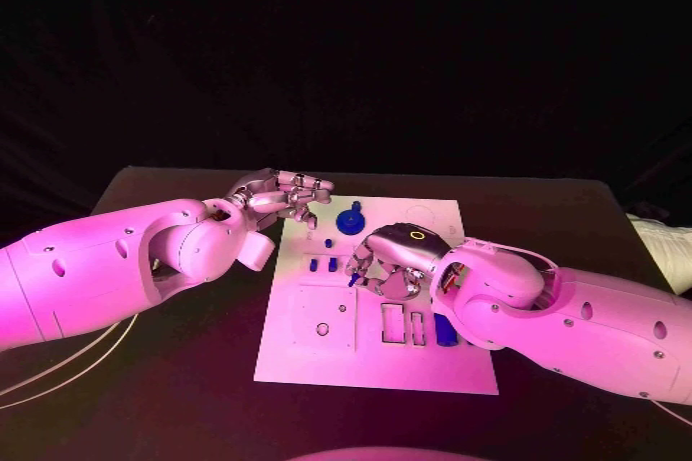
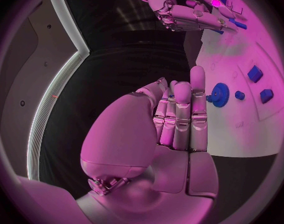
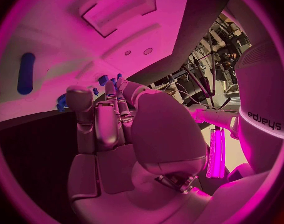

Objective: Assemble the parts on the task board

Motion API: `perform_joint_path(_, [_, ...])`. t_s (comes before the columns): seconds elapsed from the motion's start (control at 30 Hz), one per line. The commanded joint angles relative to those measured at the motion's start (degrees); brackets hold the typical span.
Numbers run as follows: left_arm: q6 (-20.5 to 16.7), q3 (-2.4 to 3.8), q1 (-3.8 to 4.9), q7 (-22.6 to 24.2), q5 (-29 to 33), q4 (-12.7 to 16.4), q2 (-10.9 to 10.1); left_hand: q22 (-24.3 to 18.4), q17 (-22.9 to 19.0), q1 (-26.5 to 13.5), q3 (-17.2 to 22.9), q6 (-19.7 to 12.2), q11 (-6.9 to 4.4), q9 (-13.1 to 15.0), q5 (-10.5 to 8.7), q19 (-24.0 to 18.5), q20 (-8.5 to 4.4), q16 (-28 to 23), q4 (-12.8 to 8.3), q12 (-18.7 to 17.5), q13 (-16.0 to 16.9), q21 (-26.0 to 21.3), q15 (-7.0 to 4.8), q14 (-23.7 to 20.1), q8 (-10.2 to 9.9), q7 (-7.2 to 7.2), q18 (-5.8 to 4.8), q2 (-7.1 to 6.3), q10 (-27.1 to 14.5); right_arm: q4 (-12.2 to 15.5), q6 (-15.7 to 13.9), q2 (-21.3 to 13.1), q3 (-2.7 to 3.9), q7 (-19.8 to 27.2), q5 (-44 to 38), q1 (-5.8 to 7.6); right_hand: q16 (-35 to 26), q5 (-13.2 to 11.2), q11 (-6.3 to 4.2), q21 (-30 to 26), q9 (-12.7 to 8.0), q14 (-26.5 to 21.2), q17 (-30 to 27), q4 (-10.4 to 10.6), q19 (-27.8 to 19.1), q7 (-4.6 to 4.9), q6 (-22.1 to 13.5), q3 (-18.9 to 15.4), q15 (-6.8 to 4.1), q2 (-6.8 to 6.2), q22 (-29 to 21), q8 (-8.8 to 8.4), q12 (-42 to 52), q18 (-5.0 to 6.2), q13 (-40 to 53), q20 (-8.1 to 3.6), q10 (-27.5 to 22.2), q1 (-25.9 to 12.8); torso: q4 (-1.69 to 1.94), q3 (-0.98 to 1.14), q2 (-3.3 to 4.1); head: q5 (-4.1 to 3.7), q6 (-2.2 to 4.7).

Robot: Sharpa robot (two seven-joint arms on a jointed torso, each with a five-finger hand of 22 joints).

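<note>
**Over the board's middle, a small blue peg in our right fingertips**

Between our right fingertips sits a small blue peg, pinched just above the task board, near its centre. Our right hand hangs knuckles-up over it. Our left hand hovers at the board's far left corner with its fingers pressed together and curled, holding nothing we can see.

Just right of that hand lies a blue gear; three more small blue pieces lie between it and the peg, and a longer blue bar lies at the board's right edge.

We judge these parts light, rigid and smooth, likely plastic, so apt to slip or twist; they are best taken by the sides, the gear by its rim.

Readable writing: "sharpa", upside down, on the white band in the right wrist view.
</note>
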Motion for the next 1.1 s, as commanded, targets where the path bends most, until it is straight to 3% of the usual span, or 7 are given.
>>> perform_joint_path(0.03, [1.2,0.03,-0.01,0.4,-0.2,0.1,0.1,-0.1,0.0,-0.7,-0.2,-0.3,0.13,0.0,0.09,0.0,0.40,-0.2,-0.1,0.3,0.0,-0.2,-0.06,-0.4,0.3,0.00,1.09,0.05,-0.5,-0.7,2.7,0.7,-0.09,-0.6,-1.3,-0.52,0.3,0.3,0.51,0.4,0.1,3.1,0.1,-0.3,0.1,0.41,0.1,-0.2,0.40,0.35,0.0,-0.36,-0.4,-0.96,0.0,0.29,-0.1,-0.3,0.06,0.03,0.04,0.15,-0.22])
perform_joint_path(0.17, [1.1,0.03,-0.01,0.4,-0.2,0.1,0.1,-0.1,-0.2,-0.7,-0.2,-0.3,0.13,0.0,0.09,-0.1,0.41,-0.4,-0.1,0.4,0.1,-0.3,-0.05,-0.5,0.4,0.00,1.09,0.05,-0.5,-1.3,3.1,1.5,-0.18,-0.7,-1.6,-1.09,0.4,0.3,0.53,0.4,0.1,3.1,0.1,-0.3,0.1,0.42,0.1,-0.3,0.42,0.37,0.0,-0.37,-0.5,-0.95,0.0,0.31,-0.1,-0.3,-0.05,0.07,0.08,0.45,-0.39])
perform_joint_path(0.43, [1.3,0.03,-0.01,0.3,-0.2,-0.2,0.1,-0.1,-0.2,-0.7,-0.2,-0.3,0.13,0.0,0.09,-0.1,0.41,-0.4,-0.1,0.4,0.1,-0.3,-0.05,-0.5,0.4,0.00,1.09,0.05,-0.5,-1.9,3.7,2.6,-0.28,-0.3,-2.1,-1.91,0.4,0.3,0.59,0.4,0.1,3.1,0.1,-0.2,0.0,0.48,0.0,-0.4,0.51,0.39,0.0,-0.41,-0.6,-0.94,0.0,0.38,-0.1,-0.5,-0.05,0.09,0.08,0.26,-0.61])
perform_joint_path(1.1, [1.4,0.03,-0.01,0.2,-0.2,-0.2,0.0,-0.2,-0.4,-0.7,-0.2,-0.3,0.15,0.0,0.08,-0.2,0.43,-0.5,-0.1,0.5,0.1,-0.4,-0.04,-0.7,0.4,0.01,1.09,0.07,-0.5,-2.4,5.4,3.5,-0.54,-0.1,-2.3,-2.24,0.4,0.3,0.63,0.3,0.1,3.0,0.2,-0.2,0.0,0.50,0.0,-0.6,0.56,0.42,-0.1,-0.44,-0.6,-0.92,0.0,0.44,-0.2,-0.7,0.05,0.01,0.05,0.34,-1.25])
